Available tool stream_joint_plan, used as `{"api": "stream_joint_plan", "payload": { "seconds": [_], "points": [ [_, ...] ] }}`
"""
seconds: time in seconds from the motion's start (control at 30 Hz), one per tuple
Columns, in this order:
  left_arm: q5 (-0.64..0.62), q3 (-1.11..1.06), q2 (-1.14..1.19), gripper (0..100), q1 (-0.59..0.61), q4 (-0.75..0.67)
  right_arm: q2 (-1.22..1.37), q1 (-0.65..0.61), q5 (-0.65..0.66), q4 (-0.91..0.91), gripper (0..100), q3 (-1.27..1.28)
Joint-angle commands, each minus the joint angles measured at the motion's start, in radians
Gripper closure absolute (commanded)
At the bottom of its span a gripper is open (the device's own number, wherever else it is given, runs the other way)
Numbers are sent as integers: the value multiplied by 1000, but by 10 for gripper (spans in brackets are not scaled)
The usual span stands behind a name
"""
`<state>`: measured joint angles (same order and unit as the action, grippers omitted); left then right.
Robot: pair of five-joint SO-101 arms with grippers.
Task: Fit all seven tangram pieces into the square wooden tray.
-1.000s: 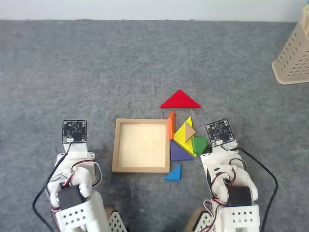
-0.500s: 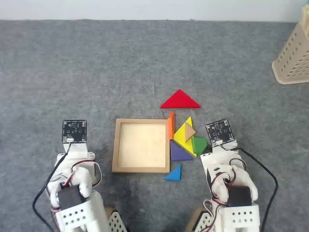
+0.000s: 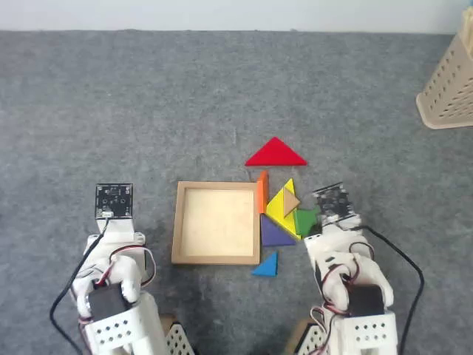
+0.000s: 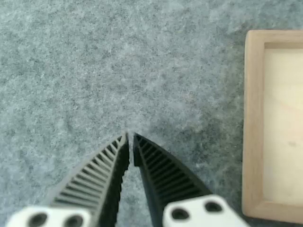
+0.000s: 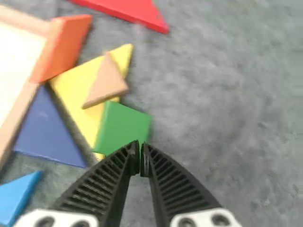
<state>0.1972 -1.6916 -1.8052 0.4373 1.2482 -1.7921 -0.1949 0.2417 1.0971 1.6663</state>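
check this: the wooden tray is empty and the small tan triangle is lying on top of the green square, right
Not quite. The tan triangle lies on the yellow triangle, not on the green square; the right wrist view shows this plainly. The wooden tray is indeed empty.

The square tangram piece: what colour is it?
The square piece is green, clearest in the right wrist view.
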Motion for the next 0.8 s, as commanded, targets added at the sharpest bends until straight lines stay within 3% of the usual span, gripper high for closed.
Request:
{"api": "stream_joint_plan", "payload": {
  "seconds": [0.0,0.13,0.27,0.33,0.57,0.77],
  "points": [
    [5,7,-14,987,5,8,-18,-58,14,-30,990,17],
    [5,7,-14,987,5,8,-15,-47,48,-47,989,17],
    [5,7,-14,987,5,8,-18,105,301,-27,989,14],
    [5,7,-14,987,5,8,-16,168,359,-33,989,8],
    [5,7,-14,987,5,8,84,183,262,-18,989,-157],
    [5,7,-14,987,5,8,475,157,201,-45,896,-468]
  ]
}}
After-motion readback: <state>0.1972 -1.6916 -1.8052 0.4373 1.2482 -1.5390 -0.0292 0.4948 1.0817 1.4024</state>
